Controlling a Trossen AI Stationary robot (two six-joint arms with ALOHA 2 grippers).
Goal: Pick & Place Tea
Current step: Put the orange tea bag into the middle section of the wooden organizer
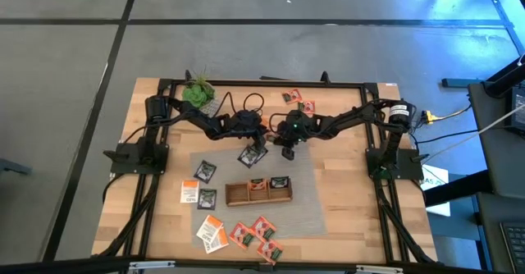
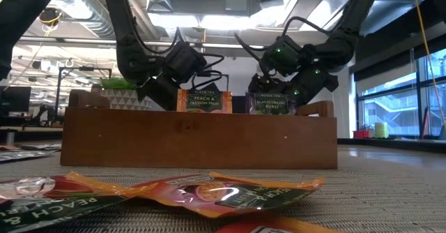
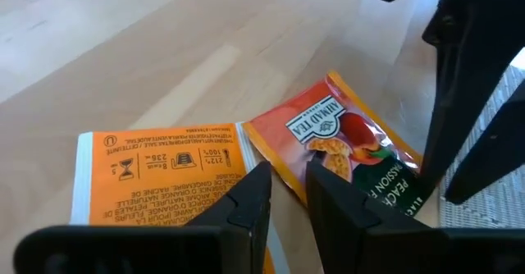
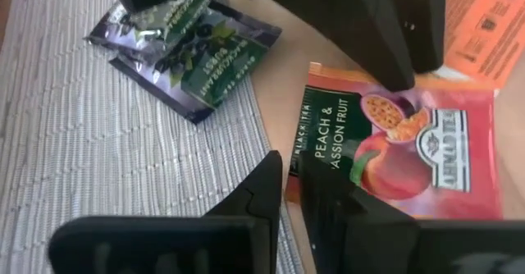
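Two tea sachets stand upright in the wooden tray [image 2: 195, 139]: a Peach & Passion Fruit sachet [image 2: 204, 100] in the middle compartment and a Blackcurrant Burst sachet [image 2: 270, 102] in the right one. The left compartment holds nothing. More sachets lie flat around the tray. There are dark ones [image 1: 205, 173] to its left, white-and-orange ones [image 1: 212, 233] and red ones [image 1: 254, 233] in front of it, and two overlapping dark sachets [image 1: 248, 156] just behind it. Those last two lie on the grey woven mat [image 1: 303, 208] under the left gripper [image 1: 257, 148].

The right gripper [image 1: 289, 149] hangs beside the left one, also just behind the tray. In each wrist view the fingers stand slightly apart, with a narrow gap and nothing seen pinched between them. A small green plant [image 1: 198, 92] sits well behind the tray, towards the left.
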